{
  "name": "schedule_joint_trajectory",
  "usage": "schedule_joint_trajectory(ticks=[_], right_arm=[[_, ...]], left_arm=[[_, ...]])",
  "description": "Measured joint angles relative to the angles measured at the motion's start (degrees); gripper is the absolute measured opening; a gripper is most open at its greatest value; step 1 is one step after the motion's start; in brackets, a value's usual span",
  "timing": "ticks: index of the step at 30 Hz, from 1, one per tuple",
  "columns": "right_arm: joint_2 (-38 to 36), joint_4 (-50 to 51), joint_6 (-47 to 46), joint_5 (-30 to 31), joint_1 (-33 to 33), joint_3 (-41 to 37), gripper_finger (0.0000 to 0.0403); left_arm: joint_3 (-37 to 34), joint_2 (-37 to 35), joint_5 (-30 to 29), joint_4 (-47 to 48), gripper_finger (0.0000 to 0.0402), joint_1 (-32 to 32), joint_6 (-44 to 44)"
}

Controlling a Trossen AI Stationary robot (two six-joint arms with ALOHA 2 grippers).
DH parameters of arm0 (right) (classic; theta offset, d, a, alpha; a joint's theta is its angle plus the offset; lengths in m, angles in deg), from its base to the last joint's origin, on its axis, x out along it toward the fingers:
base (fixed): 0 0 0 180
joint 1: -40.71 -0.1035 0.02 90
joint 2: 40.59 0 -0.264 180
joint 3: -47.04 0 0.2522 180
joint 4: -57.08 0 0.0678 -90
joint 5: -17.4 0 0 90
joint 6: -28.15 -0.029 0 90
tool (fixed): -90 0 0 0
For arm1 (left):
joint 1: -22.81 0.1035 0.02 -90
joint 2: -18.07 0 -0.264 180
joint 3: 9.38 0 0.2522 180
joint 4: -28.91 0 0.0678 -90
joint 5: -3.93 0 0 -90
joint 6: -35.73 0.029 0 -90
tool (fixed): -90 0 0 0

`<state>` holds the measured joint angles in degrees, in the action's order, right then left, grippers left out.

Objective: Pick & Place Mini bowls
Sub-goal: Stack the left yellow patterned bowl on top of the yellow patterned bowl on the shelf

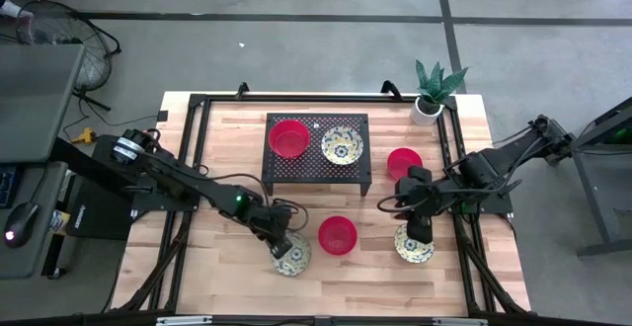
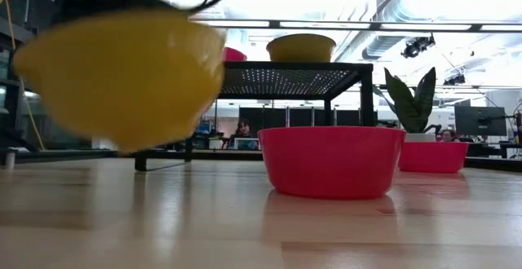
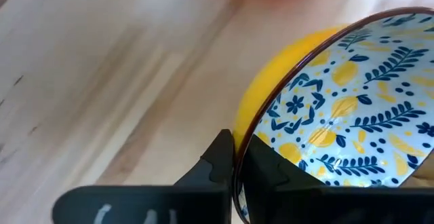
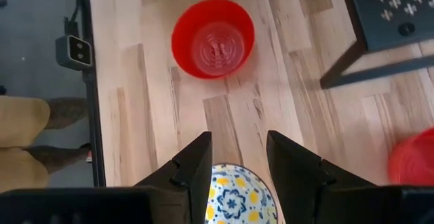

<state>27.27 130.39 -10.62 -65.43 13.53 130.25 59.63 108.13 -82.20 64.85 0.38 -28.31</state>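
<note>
mini bowls are spread over the bench: the left gripper (image 1: 286,248) is clamped on the rim of a patterned bowl (image 1: 292,257) near the front edge, lifted and tilted. just beside it sits a red bowl (image 1: 337,235). the right gripper (image 1: 415,233), fingers apart, hangs over another patterned bowl (image 1: 415,247) toward the front right corner. a black rack (image 1: 318,168) near the back edge carries two more bowls.

Red bowl (image 1: 337,235), yellow bowl (image 3: 352,115) with blue floral inside, black rack (image 1: 318,164)
</note>
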Motion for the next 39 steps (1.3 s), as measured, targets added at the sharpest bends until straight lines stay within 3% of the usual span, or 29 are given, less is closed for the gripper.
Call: schedule_joint_trajectory(ticks=[6,13,18,24,31,39], right_arm=[[0.00,-5.08,8.83,-0.97,0.02,0.00,0.0129],[0.30,-16.32,25.30,-8.10,0.02,0.02,0.0129],[2.51,-20.19,36.94,-9.00,0.17,0.95,0.0129],[10.88,-18.41,49.94,-8.74,0.58,5.84,0.0129],[22.85,-16.89,65.52,-1.10,0.98,15.03,0.0129],[32.67,-14.89,80.80,0.57,0.87,24.28,0.0129]], left_arm=[[7.46,0.00,-0.80,3.02,0.0005,1.97,6.52],[17.22,0.00,-1.60,13.71,0.0005,6.16,13.93],[20.54,0.00,-1.96,20.52,0.0005,8.01,15.89],[21.02,0.00,-1.37,23.66,0.0005,8.72,16.01],[21.02,0.00,-0.30,25.12,0.0005,8.70,16.98],[21.02,0.00,0.04,26.43,0.0005,9.11,19.70]])
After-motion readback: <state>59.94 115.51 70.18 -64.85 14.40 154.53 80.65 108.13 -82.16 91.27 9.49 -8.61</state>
